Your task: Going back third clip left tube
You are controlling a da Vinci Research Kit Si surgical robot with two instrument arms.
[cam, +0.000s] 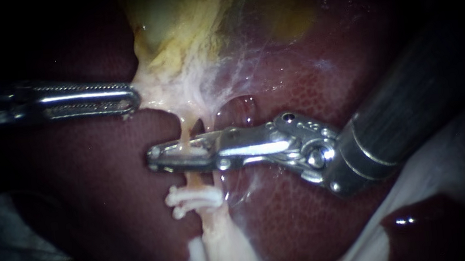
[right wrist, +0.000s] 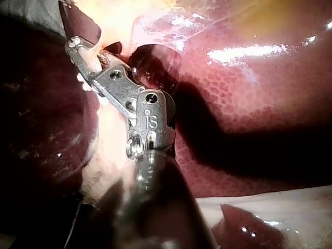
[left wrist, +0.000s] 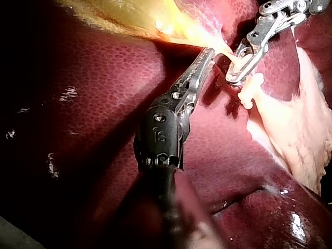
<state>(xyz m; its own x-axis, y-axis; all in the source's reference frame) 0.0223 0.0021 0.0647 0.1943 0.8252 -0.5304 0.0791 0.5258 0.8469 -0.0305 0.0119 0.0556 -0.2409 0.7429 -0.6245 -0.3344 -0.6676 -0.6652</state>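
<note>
L instrument point(cam: 132, 98) grips gallbladder point(cam: 177, 33); R instrument point(cam: 158, 158) prob. straddles tube point(cam: 185, 134).

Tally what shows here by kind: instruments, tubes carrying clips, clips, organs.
Instruments: 2, the left instrument and the right instrument.
Tubes carrying clips: 1, the tube.
Clips: 2 that can be made out, the white clips on it.
Organs: 2, the liver and the gallbladder.
Total: 7.
</note>
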